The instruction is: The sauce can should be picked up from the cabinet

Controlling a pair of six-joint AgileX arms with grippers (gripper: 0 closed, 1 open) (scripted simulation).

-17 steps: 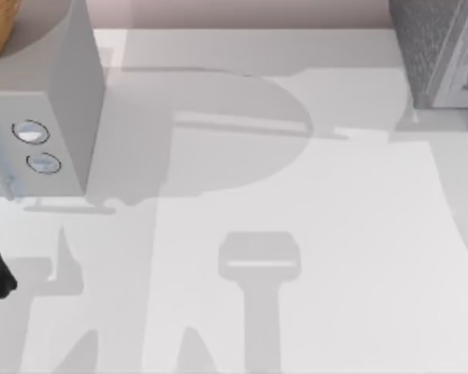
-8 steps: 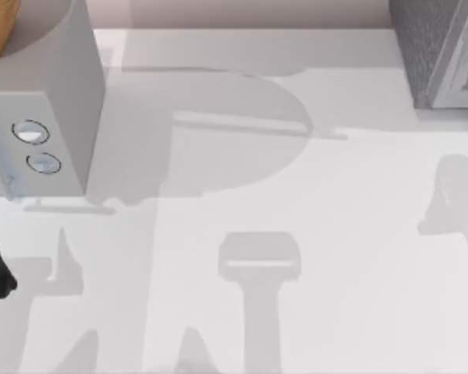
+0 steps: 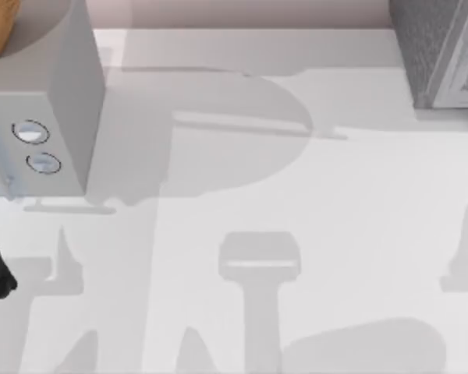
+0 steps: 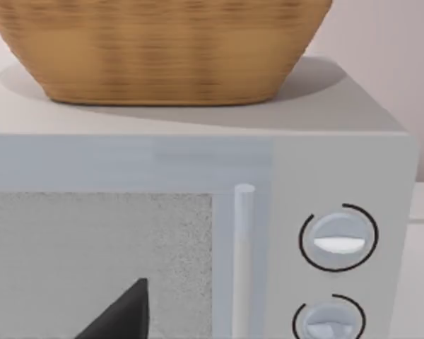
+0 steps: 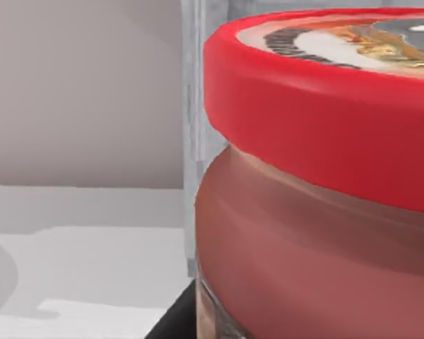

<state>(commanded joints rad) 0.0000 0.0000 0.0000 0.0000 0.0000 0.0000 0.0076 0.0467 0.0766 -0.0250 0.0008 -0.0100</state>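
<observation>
Now, top view: the cabinet (image 3: 441, 51) sits at the table's (image 3: 335, 202) far right corner and the grey box with two dials (image 3: 43, 117) at the left, both unmoved; the shadow at the right edge has shifted nearer since half a second ago. Left wrist: that box close up, a basket (image 4: 159, 49) on top. Right wrist: the sauce can (image 5: 318, 191) looms right against the camera; can't tell either gripper's grip.
</observation>
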